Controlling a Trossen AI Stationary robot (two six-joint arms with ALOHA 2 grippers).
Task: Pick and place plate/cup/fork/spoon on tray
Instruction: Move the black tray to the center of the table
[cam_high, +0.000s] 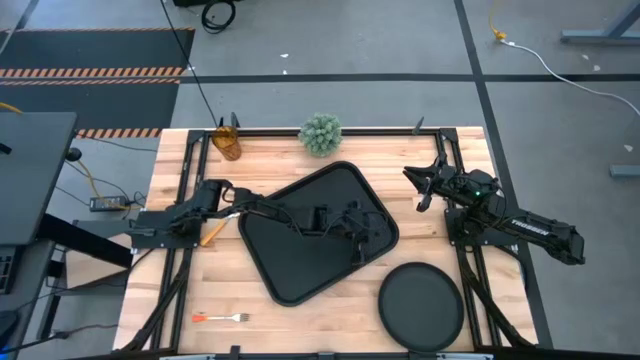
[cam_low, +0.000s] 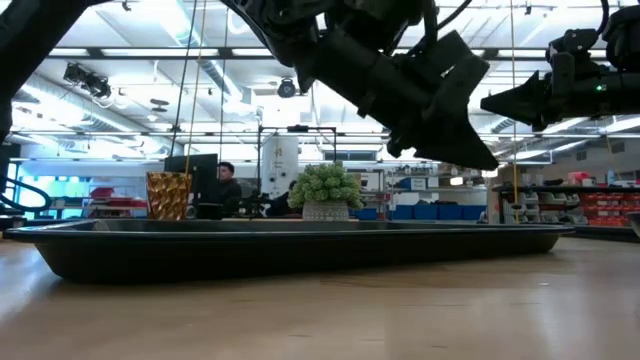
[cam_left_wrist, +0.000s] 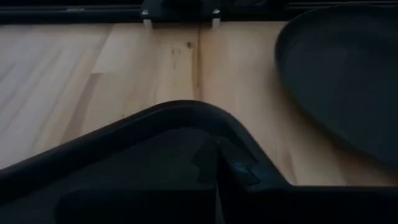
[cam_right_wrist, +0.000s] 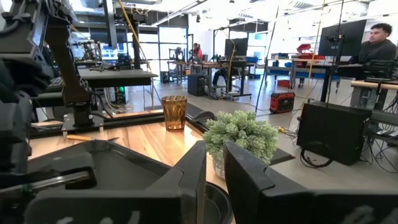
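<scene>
My left gripper hangs over the tray, pinched shut on nothing. My right gripper waits up high, its fingers nearly together. The plate sits on the table beside the tray.

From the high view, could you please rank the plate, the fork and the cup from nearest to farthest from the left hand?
Measured from the left hand, over the tray's right part:
1. The plate, just off the tray's right corner, at the table's near edge.
2. The fork, beyond the tray's left side, near that edge.
3. The cup, at the far left corner.
</scene>
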